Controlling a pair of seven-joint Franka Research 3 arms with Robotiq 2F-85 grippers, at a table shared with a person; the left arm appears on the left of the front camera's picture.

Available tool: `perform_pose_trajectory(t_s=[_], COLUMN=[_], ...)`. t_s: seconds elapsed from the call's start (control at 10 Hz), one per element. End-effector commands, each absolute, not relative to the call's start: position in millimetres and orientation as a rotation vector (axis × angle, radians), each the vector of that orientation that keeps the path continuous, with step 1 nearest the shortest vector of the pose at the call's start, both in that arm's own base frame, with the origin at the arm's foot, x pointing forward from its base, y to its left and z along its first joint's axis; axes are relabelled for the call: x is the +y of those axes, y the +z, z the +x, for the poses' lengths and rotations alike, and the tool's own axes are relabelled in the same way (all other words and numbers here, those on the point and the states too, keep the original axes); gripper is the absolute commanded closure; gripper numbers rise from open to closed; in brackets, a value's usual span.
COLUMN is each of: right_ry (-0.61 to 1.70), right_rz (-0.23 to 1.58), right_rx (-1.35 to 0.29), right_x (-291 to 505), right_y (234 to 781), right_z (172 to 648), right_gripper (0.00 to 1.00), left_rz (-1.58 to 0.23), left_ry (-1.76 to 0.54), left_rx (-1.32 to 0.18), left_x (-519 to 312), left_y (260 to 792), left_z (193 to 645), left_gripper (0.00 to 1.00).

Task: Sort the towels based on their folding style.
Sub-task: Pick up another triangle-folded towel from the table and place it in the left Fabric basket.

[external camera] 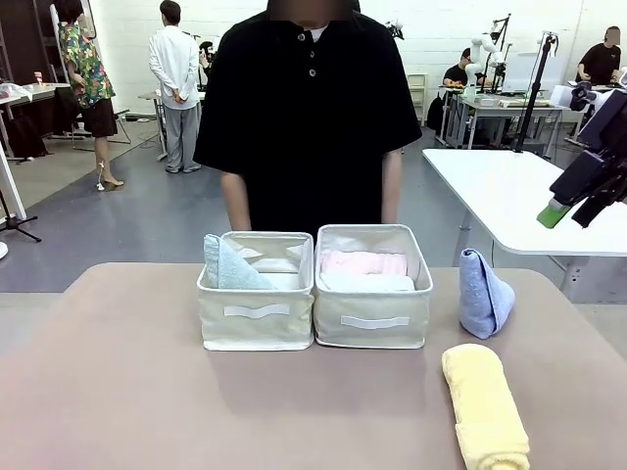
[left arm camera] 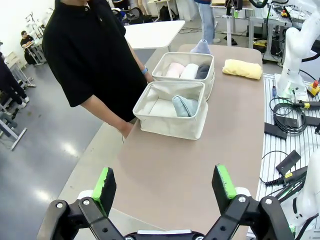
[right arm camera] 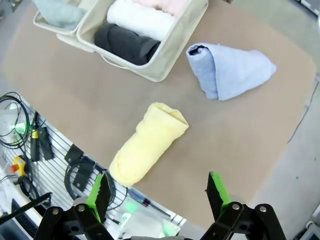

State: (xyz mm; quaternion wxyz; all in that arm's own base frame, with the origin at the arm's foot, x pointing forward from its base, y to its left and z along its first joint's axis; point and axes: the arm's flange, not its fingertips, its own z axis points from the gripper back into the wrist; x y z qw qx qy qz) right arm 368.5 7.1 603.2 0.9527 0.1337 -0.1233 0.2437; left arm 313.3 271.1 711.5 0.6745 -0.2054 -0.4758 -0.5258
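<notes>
The yellow rolled towel [right arm camera: 149, 144] lies mid-frame, with the light blue cone towel [right arm camera: 230, 70] apart from it at upper right. A cream bin [right arm camera: 176, 50] at top left holds a dark grey roll [right arm camera: 125, 42] and a white roll [right arm camera: 140, 19]. The right gripper [right arm camera: 159, 187] gapes wide below.

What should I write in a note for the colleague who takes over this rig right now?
Left tool: open, empty, raised clear of the towels.
Right tool: open, empty, above the yellow roll.
In the left bin: mint cone towel.
In the right bin: pink roll, white roll, dark grey roll.
On the table, right of the bins: light blue cone towel and the yellow roll.
Done: four towels sorted.
To do: yellow roll into the right bin, light blue cone towel into the left bin.
</notes>
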Motion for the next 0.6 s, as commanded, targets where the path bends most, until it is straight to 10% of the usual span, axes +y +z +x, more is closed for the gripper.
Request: perform_pose_trajectory(t_s=[0.0,0.5], right_ry=[0.488,0.511], right_rz=[0.249,0.244], right_rx=[-0.246,-0.264], right_x=[7.4,50.7], right_y=[602.2,603.2], right_z=[368.9,398.9], right_gripper=[0.0,0.0], left_rz=[-0.472,-0.472], left_ry=[-1.184,-1.184], left_rx=[-1.087,-1.087], left_x=[271.8,271.8], left_y=[713.7,713.7], left_z=[312.1,312.1], left_gripper=[0.0,0.0])
